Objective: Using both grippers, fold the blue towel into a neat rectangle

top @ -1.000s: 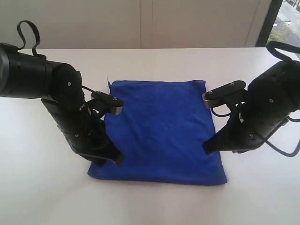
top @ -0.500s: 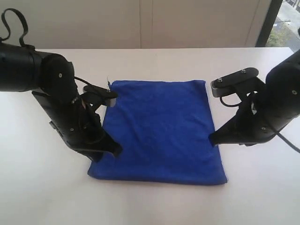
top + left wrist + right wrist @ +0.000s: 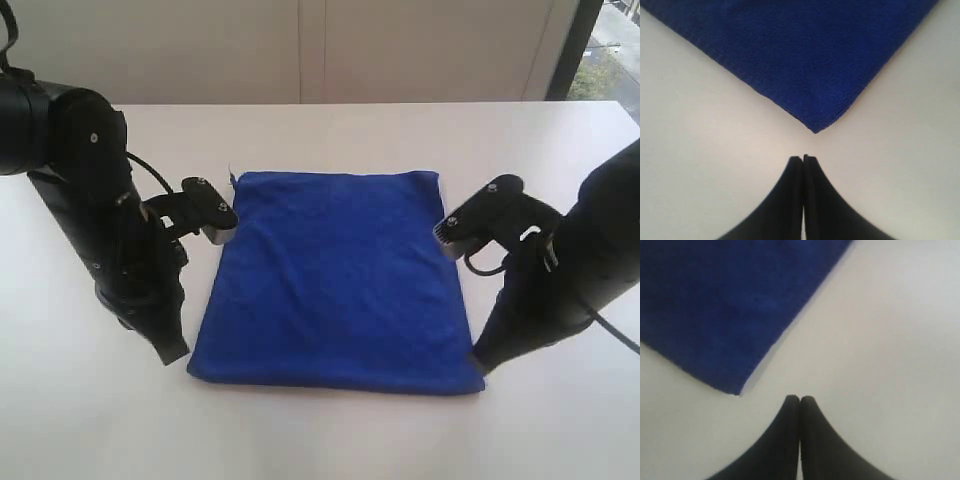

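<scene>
The blue towel (image 3: 335, 280) lies flat on the white table (image 3: 330, 430) as a tidy rectangle, with a loose thread at its far left corner. My left gripper (image 3: 177, 354) is shut and empty, its tip just off the towel's near left corner (image 3: 815, 129); the same gripper (image 3: 803, 158) shows pressed-together fingers over bare table. My right gripper (image 3: 481, 364) is shut and empty beside the near right corner (image 3: 735, 390). In the right wrist view the gripper (image 3: 799, 398) stands a little apart from the towel (image 3: 720, 305).
A pale wall panel (image 3: 320, 50) runs behind the far table edge, and a window (image 3: 610, 50) shows at the far right. Bare white table surrounds the towel on all sides.
Both grippers have slid off the towel's side edges toward the near corners and outward. The towel's left edge now lies flat and uncovered.
</scene>
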